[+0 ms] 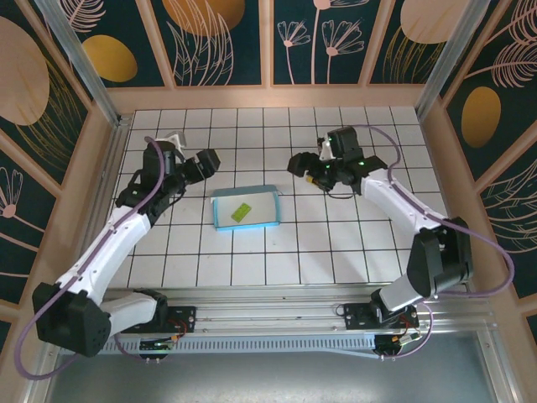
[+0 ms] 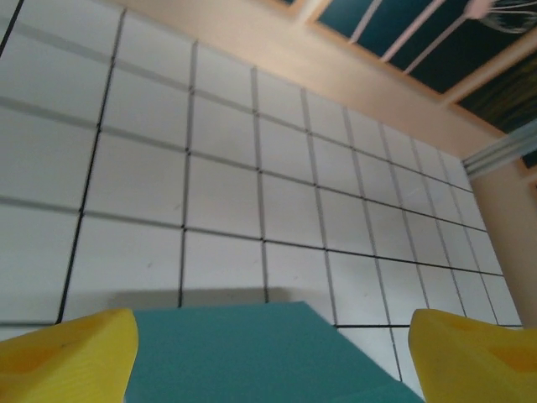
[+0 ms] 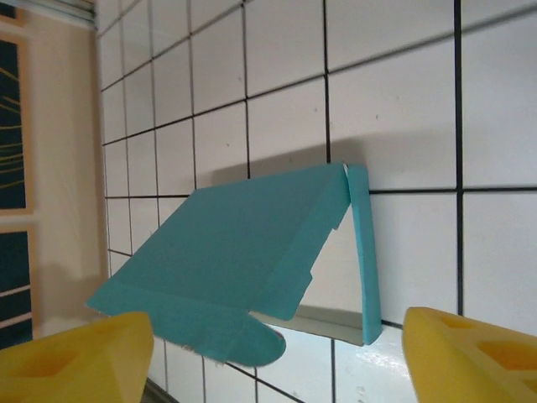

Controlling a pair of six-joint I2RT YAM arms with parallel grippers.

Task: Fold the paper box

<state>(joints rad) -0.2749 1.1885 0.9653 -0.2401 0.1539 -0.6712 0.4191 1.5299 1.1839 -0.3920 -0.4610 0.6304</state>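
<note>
We've got the paper box point(image 1: 262, 207) at the centre of the bench point(image 1: 352, 252), side walls up, one panel tilted half-raised. The left claw point(image 1: 210, 160) and right claw point(image 1: 295, 163) are both spread, clear of it and holding nothing. Mid-fold, we reckon; tabs possibly unlocked. Next: grip the raised panel, press home.

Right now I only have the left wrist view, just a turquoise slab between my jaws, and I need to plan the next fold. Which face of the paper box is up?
Observer: From the top camera, the paper box lies white inside up, with turquoise along its rim.
Operator: Anything inside it?
Observer: A small yellow-green piece lies on the white floor.
Operator: Is the right arm on the box?
Observer: No. The right jaws stand open and apart from the box, past its far right corner, holding nothing.
</note>
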